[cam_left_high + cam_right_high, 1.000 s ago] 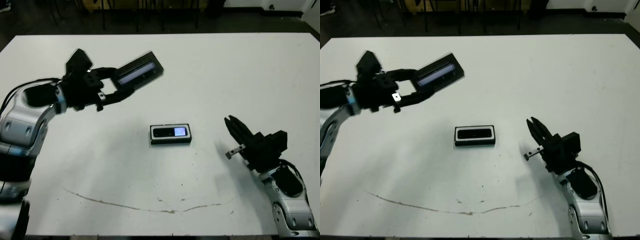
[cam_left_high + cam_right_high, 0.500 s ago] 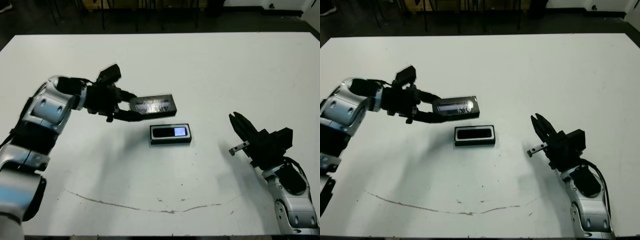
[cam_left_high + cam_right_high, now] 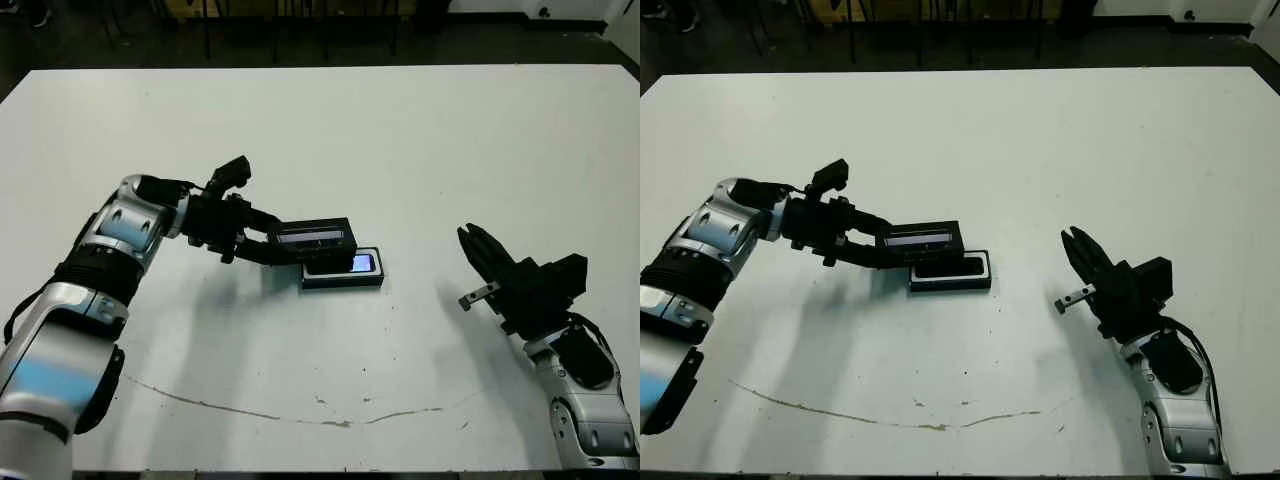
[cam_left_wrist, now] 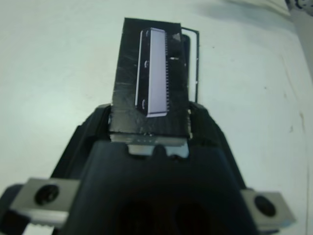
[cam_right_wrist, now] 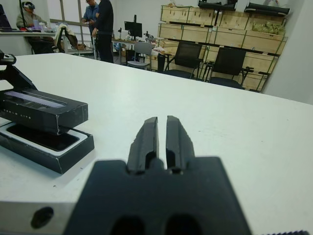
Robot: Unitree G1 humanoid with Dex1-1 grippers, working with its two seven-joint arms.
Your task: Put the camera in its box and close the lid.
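The box [image 3: 345, 284], a shallow black tray with a white lining, lies mid-table. The camera [image 3: 358, 264] rests inside it, with its bluish patch glowing at the right end. My left gripper [image 3: 281, 241] is shut on the left end of the lid [image 3: 316, 236], a black cover with a pale strip on top. The lid hangs level, just above the box's far-left part, and hides that end of the camera. In the right wrist view the lid [image 5: 43, 110] floats over the box [image 5: 55, 154] with a gap between them. My right gripper [image 3: 474, 244] is shut and holds nothing, well to the right of the box.
A thin brown line [image 3: 300, 413] runs across the table near the front edge. Beyond the far edge the right wrist view shows chairs [image 5: 187, 58], wooden crates [image 5: 234, 22] and people [image 5: 103, 24] standing far off.
My left arm has carried the lid down and to the right, from high at the far left to just over the box's left end. The right arm has barely moved.
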